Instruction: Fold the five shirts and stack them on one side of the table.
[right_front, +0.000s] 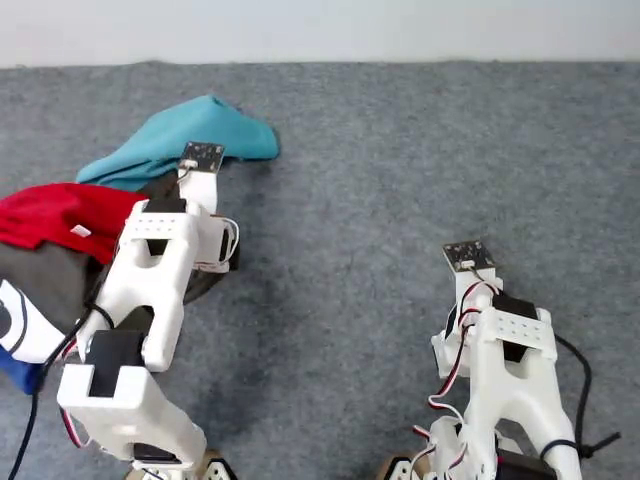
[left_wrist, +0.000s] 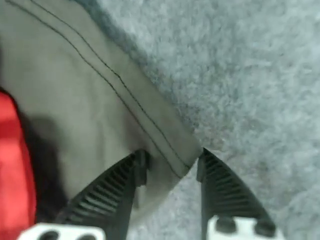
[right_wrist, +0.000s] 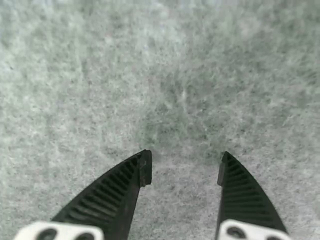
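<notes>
The surface (right_front: 400, 180) is a nubby grey felt. Heaped at one side lie soft, crumpled shirts: one teal shirt (right_front: 190, 140), one red shirt (right_front: 60, 215) and one grey shirt (left_wrist: 90, 100), smooth-woven with two dark stitch lines along its hem. A white scrap (right_front: 25, 325) and a blue scrap (right_front: 18, 375) peek out just beside the grey shirt. The left gripper (left_wrist: 170, 160) has its ribbed black fingers spread apart, straddling the grey shirt's pointed hem corner without pinching it. The right gripper (right_wrist: 185, 162), well apart from the grey shirt, has its fingers parted too, holding nothing, over bare felt
</notes>
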